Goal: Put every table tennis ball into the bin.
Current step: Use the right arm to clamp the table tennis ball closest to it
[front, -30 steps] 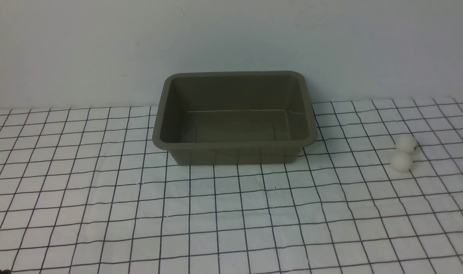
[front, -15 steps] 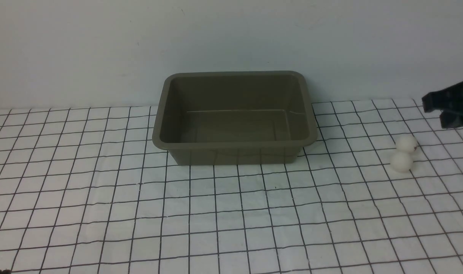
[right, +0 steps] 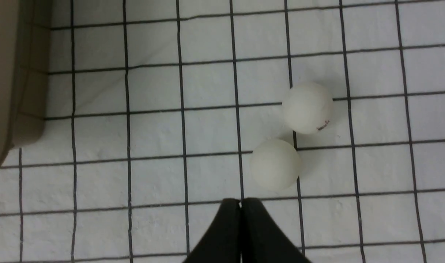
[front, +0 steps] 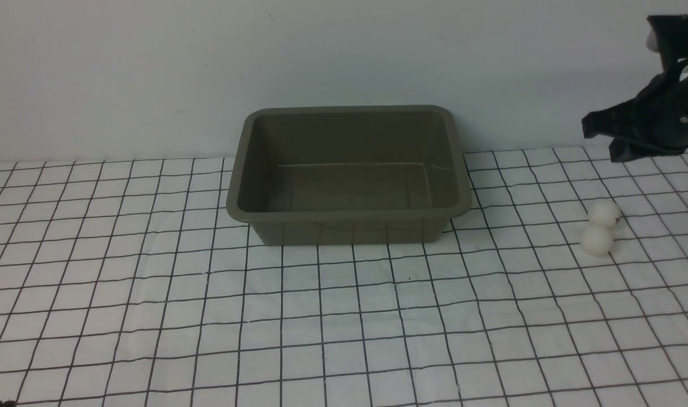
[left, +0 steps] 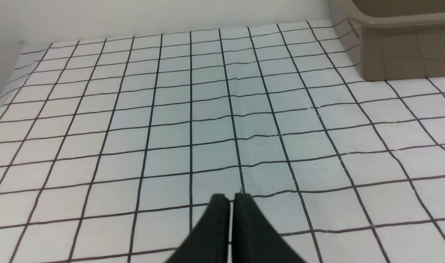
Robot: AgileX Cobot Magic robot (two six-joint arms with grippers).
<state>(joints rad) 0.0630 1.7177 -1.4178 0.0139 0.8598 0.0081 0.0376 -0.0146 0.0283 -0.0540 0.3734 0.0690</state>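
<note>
1. Olive-brown rectangular plastic bin with rounded corners (front: 349, 216) sat at the back of the white, black-gridded table (front: 344, 316), near the pale wall (front: 344, 51).
2. Two small white matte balls (right: 308, 108) (right: 276, 164) lay on the table, right of the bin, well apart from it; one had a dark mark.
3. Black right hand (right: 240, 201) was closed, nothing gripped, raised above the table; front view had it beyond the balls.
4. Black left hand (left: 232, 197) was closed too, empty, away from the balls.
</note>
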